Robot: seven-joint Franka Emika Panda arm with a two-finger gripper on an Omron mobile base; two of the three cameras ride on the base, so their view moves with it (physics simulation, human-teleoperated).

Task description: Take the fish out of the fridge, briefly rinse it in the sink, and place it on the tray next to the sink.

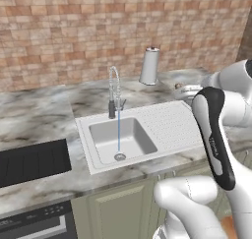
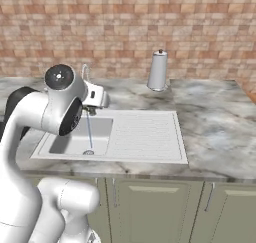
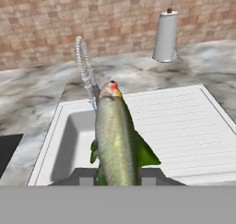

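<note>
The fish (image 3: pixel 115 135), olive-green and yellowish with a reddish snout, stands between my gripper's (image 3: pixel 117 178) fingertips, which are shut on its tail end. Its head points toward the brick wall. It hangs above the white sink (image 3: pixel 46 144), over the seam between the deep basin and the ribbed drainboard (image 3: pixel 175 126). A thin stream of water (image 1: pixel 118 134) runs from the chrome coiled faucet (image 1: pixel 114 88) into the basin. The flat black tray (image 1: pixel 29 162) lies on the counter left of the sink. The fridge is out of view.
A paper towel roll (image 1: pixel 149 65) stands upright at the back of the marble counter (image 2: pixel 220 122), behind the drainboard. The brick wall closes off the back. My own arm (image 2: pixel 45 112) hides the sink's left part in the right base view.
</note>
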